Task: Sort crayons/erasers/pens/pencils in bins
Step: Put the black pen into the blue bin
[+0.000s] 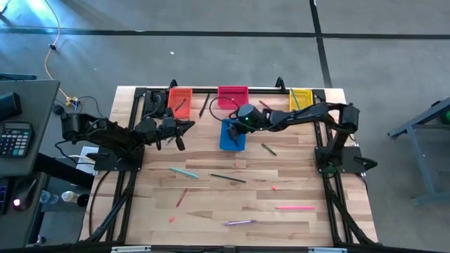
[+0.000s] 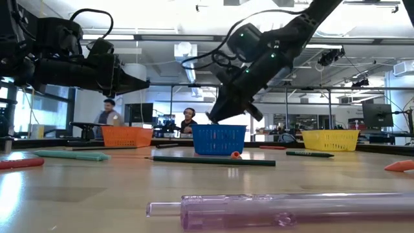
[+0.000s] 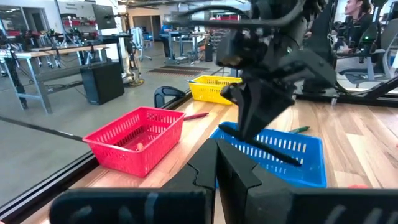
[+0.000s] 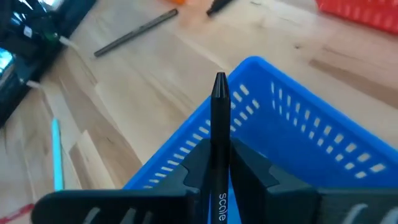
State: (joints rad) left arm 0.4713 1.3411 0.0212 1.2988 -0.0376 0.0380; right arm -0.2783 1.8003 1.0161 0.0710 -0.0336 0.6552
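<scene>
While over the blue bin [image 4: 298,124], right jaws [image 4: 219,163] clamped on a dark pen [image 4: 219,118]; left jaws [image 3: 217,163] closed, empty.

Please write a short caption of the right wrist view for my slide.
Right gripper holds a black pen over the blue basket.

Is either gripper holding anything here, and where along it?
The right gripper pinches a black pen near one end, its tip sticking out over the blue bin. The left gripper is shut on nothing.
</scene>
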